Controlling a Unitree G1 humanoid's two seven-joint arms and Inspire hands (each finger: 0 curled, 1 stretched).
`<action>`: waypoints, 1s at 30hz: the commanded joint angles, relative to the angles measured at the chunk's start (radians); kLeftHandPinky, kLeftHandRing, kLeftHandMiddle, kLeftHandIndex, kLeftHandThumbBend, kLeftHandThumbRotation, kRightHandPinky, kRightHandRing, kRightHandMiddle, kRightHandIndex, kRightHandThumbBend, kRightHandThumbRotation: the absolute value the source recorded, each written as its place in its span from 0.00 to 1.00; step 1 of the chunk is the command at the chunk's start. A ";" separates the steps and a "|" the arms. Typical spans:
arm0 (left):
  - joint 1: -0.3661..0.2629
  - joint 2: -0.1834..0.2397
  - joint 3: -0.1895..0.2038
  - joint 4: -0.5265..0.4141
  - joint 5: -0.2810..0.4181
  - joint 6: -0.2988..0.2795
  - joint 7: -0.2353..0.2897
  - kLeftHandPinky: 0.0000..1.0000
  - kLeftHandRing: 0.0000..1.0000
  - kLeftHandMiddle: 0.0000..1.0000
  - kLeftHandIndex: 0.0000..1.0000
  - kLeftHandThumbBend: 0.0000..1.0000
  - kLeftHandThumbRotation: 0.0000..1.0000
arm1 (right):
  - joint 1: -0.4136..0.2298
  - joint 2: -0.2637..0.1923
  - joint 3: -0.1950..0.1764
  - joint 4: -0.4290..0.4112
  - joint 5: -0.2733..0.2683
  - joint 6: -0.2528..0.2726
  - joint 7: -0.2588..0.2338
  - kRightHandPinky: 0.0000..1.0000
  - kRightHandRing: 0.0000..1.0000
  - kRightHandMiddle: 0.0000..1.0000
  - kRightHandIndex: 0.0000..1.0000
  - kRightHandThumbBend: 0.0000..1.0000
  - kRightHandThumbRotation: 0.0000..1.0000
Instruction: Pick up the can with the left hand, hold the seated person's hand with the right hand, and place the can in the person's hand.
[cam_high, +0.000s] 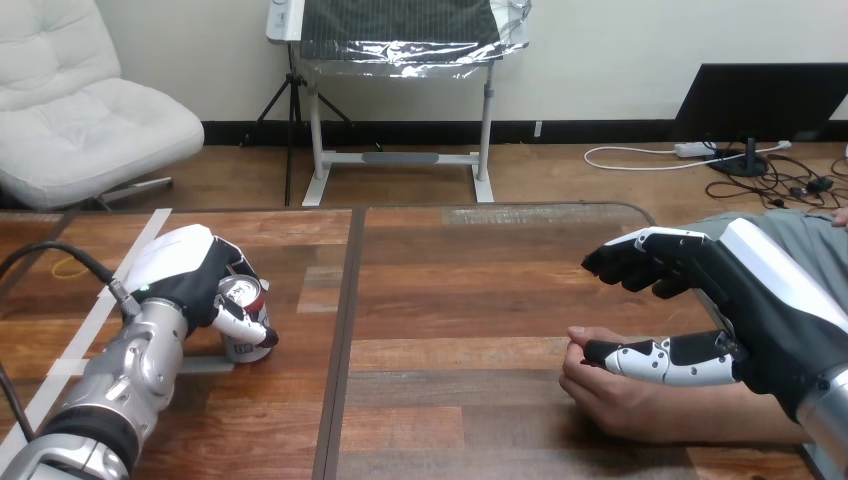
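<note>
A red and white can (246, 318) stands upright on the wooden table (450, 300) at the left. My left hand (180, 268) wraps it from the left and behind, with one finger (240, 322) curled across its front. The person's hand (612, 388) lies on the table at the right, loosely closed. My right hand (745, 300) hovers over it. Its thumb (650, 360) lies along the top of the person's hand, while its fingers (640, 262) stretch out well above, apart from it.
A dark seam (345, 330) runs front to back between two table boards. Pale tape strips (100, 310) cross the table's left part. The person's forearm (730, 420) lies along the table under my right arm.
</note>
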 joint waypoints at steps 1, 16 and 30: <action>-0.043 0.009 0.007 -0.035 -0.001 -0.023 0.033 0.40 0.46 0.52 0.52 0.73 0.00 | -0.042 -0.011 -0.024 -0.021 0.010 -0.014 -0.008 0.75 0.75 0.74 0.71 0.66 0.00; -0.043 0.009 0.007 -0.035 -0.001 -0.045 0.055 0.40 0.45 0.51 0.52 0.74 0.00 | -0.044 -0.015 -0.018 -0.016 0.001 -0.016 -0.010 0.75 0.75 0.74 0.71 0.66 0.00; -0.040 0.001 0.039 -0.098 -0.051 -0.105 0.017 0.37 0.42 0.49 0.51 0.73 0.00 | -0.054 -0.018 -0.015 -0.010 -0.002 -0.011 -0.009 0.76 0.76 0.74 0.71 0.66 0.00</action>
